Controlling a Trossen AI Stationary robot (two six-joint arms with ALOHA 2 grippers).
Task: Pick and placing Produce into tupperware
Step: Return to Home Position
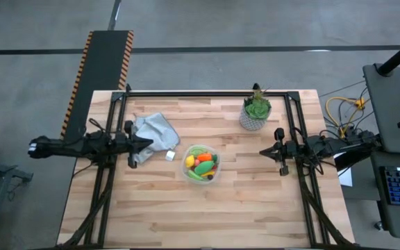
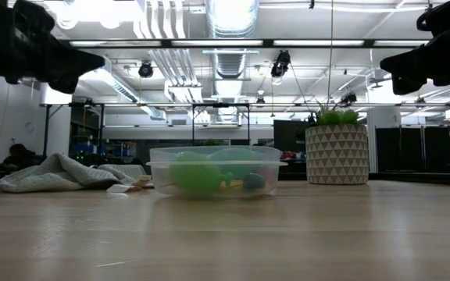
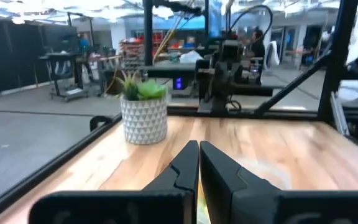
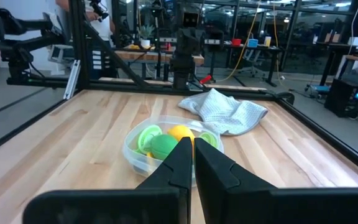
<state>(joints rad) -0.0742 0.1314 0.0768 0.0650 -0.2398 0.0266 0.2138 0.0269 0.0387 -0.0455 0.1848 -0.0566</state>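
Note:
The clear tupperware (image 1: 201, 164) stands near the table's middle, holding several toy produce pieces (image 1: 203, 167), green, orange, yellow and red. It also shows in the low view (image 2: 215, 170) and the right wrist view (image 4: 166, 146). My left gripper (image 1: 150, 144) is shut and empty, held level above the table's left side, pointing right. My right gripper (image 1: 262, 151) is shut and empty, held level above the table's right side, pointing left. In the wrist views the fingertips meet (image 3: 199, 149) (image 4: 192, 143).
A grey cloth (image 1: 155, 132) lies crumpled left of the tupperware, a small white cube (image 1: 170, 155) beside it. A green potted plant (image 1: 255, 112) in a pale patterned pot stands at the far right. Black frame rails (image 1: 207, 92) run along the table's far, left and right sides.

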